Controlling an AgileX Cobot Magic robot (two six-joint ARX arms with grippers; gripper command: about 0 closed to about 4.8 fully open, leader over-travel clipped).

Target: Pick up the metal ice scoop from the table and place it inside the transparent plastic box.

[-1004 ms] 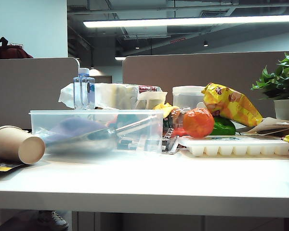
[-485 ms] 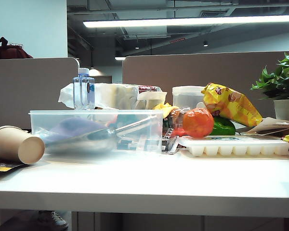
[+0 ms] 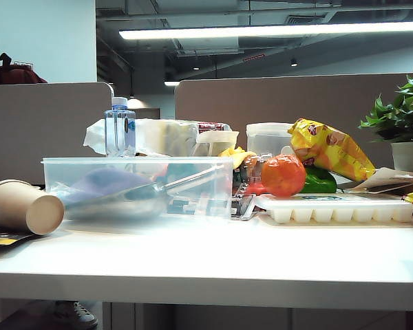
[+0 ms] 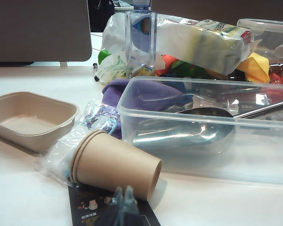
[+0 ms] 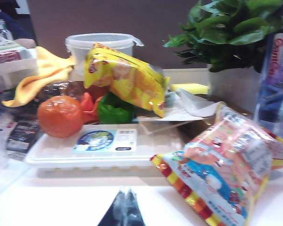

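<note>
Lying inside the transparent plastic box (image 4: 132, 96), the metal ice scoop (image 4: 188, 132) seems already placed, so nothing is left except perhaps parking the arms. In the exterior view it sits at middle left, bowl toward the left, handle rising to the right; its long axis runs nearly along the box. The left gripper (image 4: 123, 194) and right gripper (image 5: 126, 194), both at bottom centre of their wrist views, look pressed together and empty, away from the box.

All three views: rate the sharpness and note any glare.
Exterior view: background crisp, but the box and scoop look hazy through the plastic, and the ceiling light is blown out. Left wrist view: mostly sharp, glare on the scoop's bowl; left gripper dark at the frame edge. Right wrist view: soft throughout, right gripper blurred, jaws shut.
</note>
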